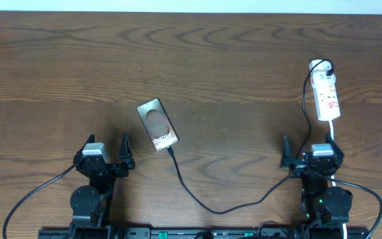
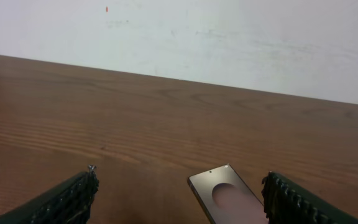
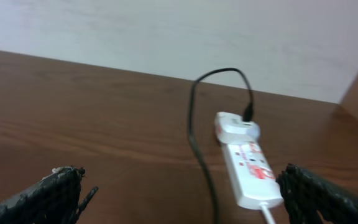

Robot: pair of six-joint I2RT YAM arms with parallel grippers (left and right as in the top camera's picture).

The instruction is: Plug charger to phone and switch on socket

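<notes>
Left tool (image 1: 106,147): jaws apart, nothing between them. It sits just near-left of the phone (image 1: 158,124). In the left wrist view the phone's far end shows between the fingers (image 2: 67,198), untouched. Right tool (image 1: 312,154): jaws wide apart, empty, well to the right of the phone, about as near as the left tool.

The phone lies flat on the table (image 1: 244,60), screen up and angled, with the lettering end toward the arms. Judge it rigid, light and smooth-backed, so it will likely skid on the wood if you push a plug into it. Pinch it across the long edges; don't just press on the screen.

Charger (image 1: 211,207): the plug tip (image 1: 171,151) touches the phone's near short edge, but you can't tell if it's seated. From there the cable loops near-right of the phone, then runs far right and up to an adapter (image 1: 320,66). It looks thin and limp and won't push. Grab the stiff tip right behind the connector, never mid-cable.

Socket (image 1: 329,99): far right of the phone and a little beyond it, with the adapter on its far end and a white cord (image 1: 333,133) leaving its near end. It's probably light plastic and may slide. The red switches (image 3: 258,167) are small, so press straight down with one fingertip. You can't read whether a switch is on.
</notes>
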